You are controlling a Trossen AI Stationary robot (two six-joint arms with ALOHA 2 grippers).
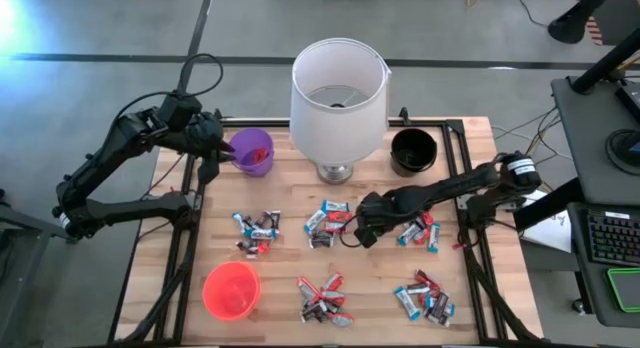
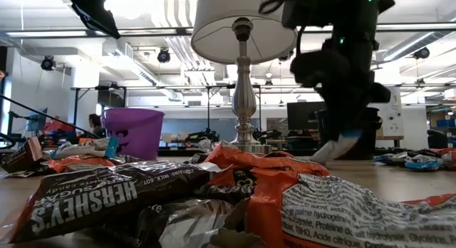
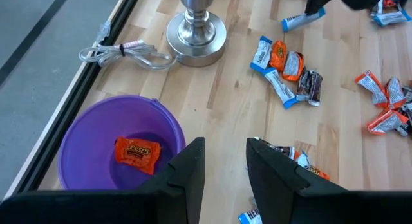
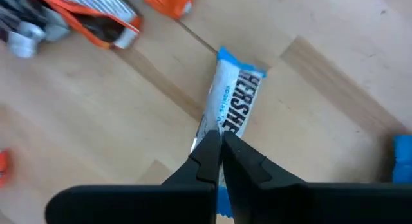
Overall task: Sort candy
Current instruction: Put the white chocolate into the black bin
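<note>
1. As far as the wooden table (image 1: 290, 178) shows, sorting has barely begun: only 1 orange-wrapped candy (image 3: 136, 153) lies inside the purple cup (image 3: 84, 130), and nearly all the rest sits in loose heaps.
2. I count 5 heaps in the high view: 1 left of centre (image 1: 257, 231), 1 in the middle (image 1: 327, 223), 1 by the right arm (image 1: 420, 231), and 2 along the near edge (image 1: 323, 298) (image 1: 425, 296).
3. The right gripper (image 4: 221, 147) has its fingers pinched together on the end of a blue-and-white bar (image 4: 235, 105). The low view shows that bar hanging off the board beneath the gripper, so I judge it picked up and awaiting a cup.
4. The left gripper (image 3: 225, 166) hovers over the purple cup's rim at the table's far left, fingers parted with nothing visible between them.
5. Containers: the purple cup holds the 1 orange candy; the red cup (image 1: 231, 289) at the near left looks empty from above; the black cup (image 1: 412, 150) at the far right is too dark inside to tell.
6. A white-shaded lamp (image 1: 338, 93) stands at the far centre between the purple and black cups, and carries from the heaps can reach either without going round it.
7. What is left, in my judgement, is almost everything: all 5 heaps need splitting by wrapper colour.
</note>
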